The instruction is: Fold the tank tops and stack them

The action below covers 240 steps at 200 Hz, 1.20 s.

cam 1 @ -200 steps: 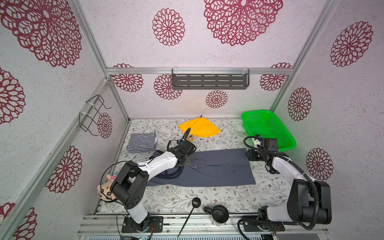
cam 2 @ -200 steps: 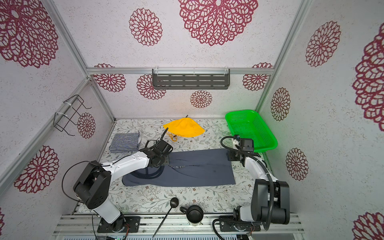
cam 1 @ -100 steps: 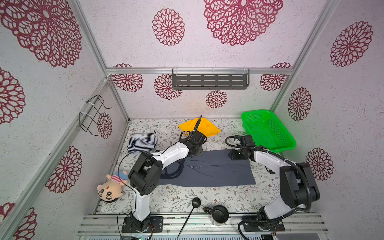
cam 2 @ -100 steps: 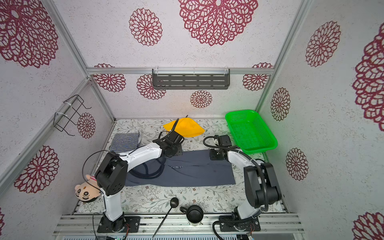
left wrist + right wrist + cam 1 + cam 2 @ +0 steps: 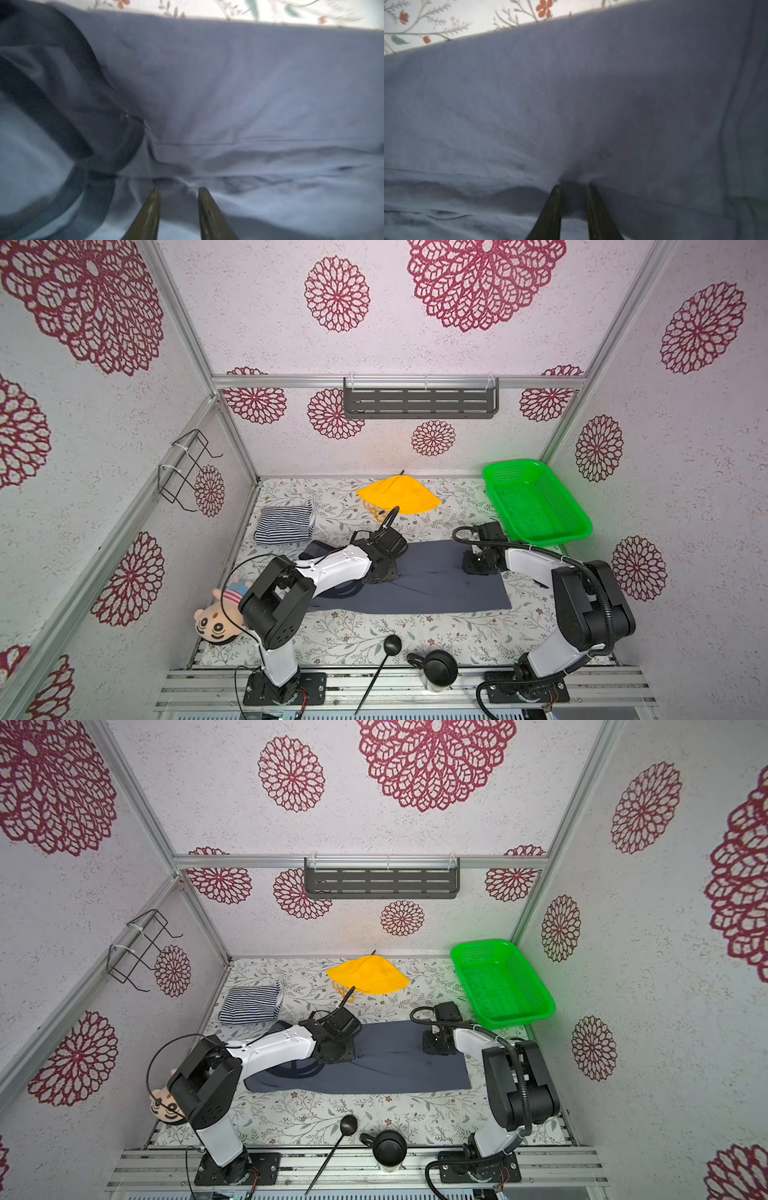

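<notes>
1. At the front edge of the bench (image 5: 353,635) lie a black ladle (image 5: 392,645) and a black mug (image 5: 436,666). A plush doll (image 5: 214,622) lies at the front left, beside the left arm's raised elbow.
2. The slate tank top (image 5: 436,585) lies spread flat across the middle of the bench, its long side running left to right. Its dark-trimmed strap end is under the left arm.
3. The left arm (image 5: 332,568) rises from its base, then reaches inward with the forearm low and the wrist bent down onto the cloth.
4. The left pincer (image 5: 178,190) has its tips down on the tank top. Its jaws stand a little apart with rumpled cloth between them; I cannot tell whether the cloth is nipped.
5. The right arm (image 5: 532,564) holds its elbow high at the right. Its forearm slopes down and leftward to the tank top's right part.
6. The right pincer (image 5: 574,187) is drawn narrow, with a pucker of slate cloth caught between its tips.
7. Farther back, the striped tank tops (image 5: 284,524) lie folded at the left, apart from the slate one. A yellow hat (image 5: 399,499) lies at mid-back and a green basket (image 5: 536,510) at the far right.
</notes>
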Available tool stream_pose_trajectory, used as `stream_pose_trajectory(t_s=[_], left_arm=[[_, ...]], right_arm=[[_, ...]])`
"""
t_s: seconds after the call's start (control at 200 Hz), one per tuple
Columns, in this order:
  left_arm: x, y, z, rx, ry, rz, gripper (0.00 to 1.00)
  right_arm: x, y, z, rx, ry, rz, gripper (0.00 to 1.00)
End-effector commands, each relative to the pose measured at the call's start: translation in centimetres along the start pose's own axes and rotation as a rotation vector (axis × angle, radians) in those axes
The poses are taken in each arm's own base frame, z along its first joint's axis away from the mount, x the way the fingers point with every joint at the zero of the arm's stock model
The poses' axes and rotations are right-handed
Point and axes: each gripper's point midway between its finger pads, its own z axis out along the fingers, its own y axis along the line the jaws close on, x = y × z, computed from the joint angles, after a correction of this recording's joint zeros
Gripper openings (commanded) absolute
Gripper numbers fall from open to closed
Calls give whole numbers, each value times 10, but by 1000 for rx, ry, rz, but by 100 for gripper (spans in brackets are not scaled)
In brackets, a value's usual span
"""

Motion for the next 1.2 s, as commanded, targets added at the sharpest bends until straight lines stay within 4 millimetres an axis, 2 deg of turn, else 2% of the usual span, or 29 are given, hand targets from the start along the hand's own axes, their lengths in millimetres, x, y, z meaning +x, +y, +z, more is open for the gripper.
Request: stream_pose_trajectory(t_s=[0.0,0.09,0.16,0.255,0.41,0.52,0.596,0.666,0.681,0.741,0.846,0.866,1.031,1.136,1.196], left_arm=[[-13,22,-29,-99,-49,10,37],[-24,36,-47,-126,-85,-15,43],[-20,37,-37,-79,-73,-71,48],[-11,37,-11,-52,-51,-143,47],[-21,39,19,-66,-78,-193,46],[-36,35,33,-88,-91,-179,45],[-47,32,44,-96,-98,-175,44],[-60,29,54,-93,-108,-175,43],[-57,31,65,-109,-91,-170,43],[-68,28,79,-100,-90,-169,43],[-94,18,98,-80,-90,-162,43],[-99,15,100,-71,-94,-160,43],[-137,-20,117,-9,-117,-115,46],[-151,-36,123,25,-131,-101,49],[-155,-40,125,35,-140,-95,50]], right_arm=[[-7,-11,-15,62,3,-23,25],[-32,-4,-40,57,-78,-65,25],[-51,9,-51,21,-139,-93,25],[-58,11,-36,14,-110,-110,25],[-54,14,-9,-16,-77,-117,20],[-44,9,11,-5,-27,-122,17],[-30,4,19,2,6,-110,15],[-17,0,19,6,16,-86,15],[-14,-1,19,9,19,-80,15],[-3,-4,16,16,32,-57,15],[17,-4,11,-6,55,-17,15],[19,-4,9,-7,59,-9,12],[37,22,-5,-148,81,56,12],[58,50,-8,-240,136,37,12],[71,74,-10,-310,165,14,12]])
